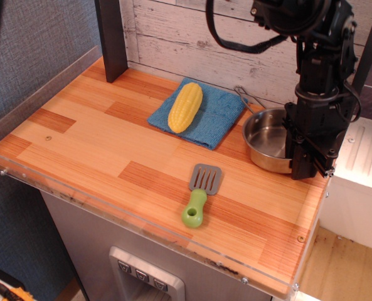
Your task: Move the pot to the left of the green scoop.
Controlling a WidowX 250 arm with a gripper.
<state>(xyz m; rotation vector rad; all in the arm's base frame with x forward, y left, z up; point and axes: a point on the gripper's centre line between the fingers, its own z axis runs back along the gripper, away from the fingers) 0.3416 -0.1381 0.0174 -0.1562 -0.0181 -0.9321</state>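
The pot (270,143) sat on the wooden tabletop (104,147), to the right of the green scoop (200,194) and a little farther back, with its thin wire handle pointing up-left toward the blue cloth (220,119). The claw (303,164) stood at the pot's right rim, its dark fingers reaching down over the edge; whether it gripped the rim could not be told. A yellow corn cob (185,106) lay on the cloth, behind the scoop.
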